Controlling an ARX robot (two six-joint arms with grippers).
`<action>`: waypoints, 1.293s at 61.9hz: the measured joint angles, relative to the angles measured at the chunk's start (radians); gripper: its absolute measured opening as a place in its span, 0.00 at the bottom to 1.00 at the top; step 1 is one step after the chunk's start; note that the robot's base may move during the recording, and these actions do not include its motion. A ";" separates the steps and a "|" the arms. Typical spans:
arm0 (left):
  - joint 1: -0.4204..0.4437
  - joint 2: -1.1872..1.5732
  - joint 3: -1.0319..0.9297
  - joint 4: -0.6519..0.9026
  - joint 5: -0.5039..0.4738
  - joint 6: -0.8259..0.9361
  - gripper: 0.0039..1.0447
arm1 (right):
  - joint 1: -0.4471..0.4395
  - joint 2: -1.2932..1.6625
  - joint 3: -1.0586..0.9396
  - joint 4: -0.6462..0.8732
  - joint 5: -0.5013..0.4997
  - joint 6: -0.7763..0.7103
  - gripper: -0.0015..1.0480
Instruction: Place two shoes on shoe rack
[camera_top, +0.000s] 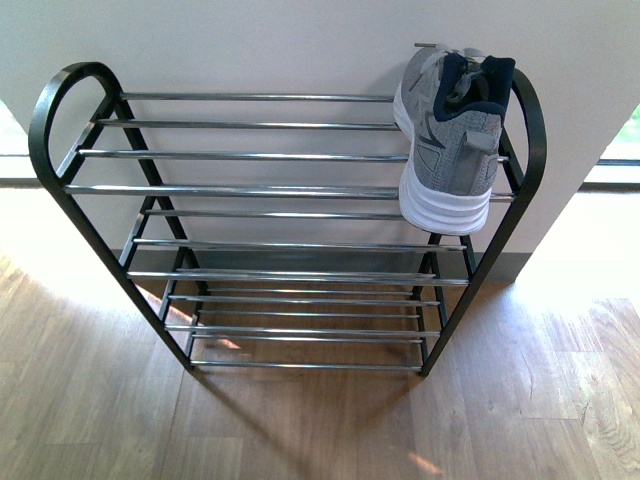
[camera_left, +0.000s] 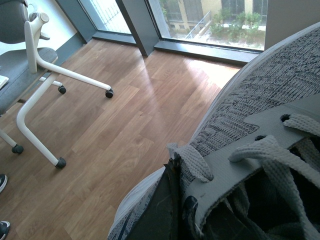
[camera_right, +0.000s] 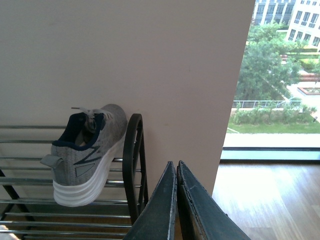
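One grey sneaker (camera_top: 450, 140) sits on the shoe rack (camera_top: 260, 190) top tier, right end, heel at the front edge. Empty right gripper (camera_right: 177, 200): fingers pressed together, beside the rack's right frame. The left gripper (camera_left: 172, 210) is clamped on the second sneaker (camera_left: 260, 100) at its collar, above the wood floor (camera_left: 125, 125).

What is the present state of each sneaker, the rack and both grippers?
sneaker on the rack: sole down on the top tier, right end, toe toward the wall.
second sneaker: held up off the floor.
shoe rack: upright against the wall.
left gripper: jaws shut on the second sneaker.
right gripper: jaws shut, holding nothing.
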 joint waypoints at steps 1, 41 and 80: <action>0.000 0.000 0.000 0.000 0.000 0.000 0.01 | 0.000 -0.006 0.000 -0.006 0.000 0.000 0.02; 0.000 0.000 0.000 0.000 0.001 0.000 0.01 | 0.000 -0.264 0.000 -0.271 0.002 0.000 0.02; -0.264 0.715 0.445 0.244 0.236 -0.472 0.01 | 0.000 -0.266 0.000 -0.271 0.001 0.000 0.80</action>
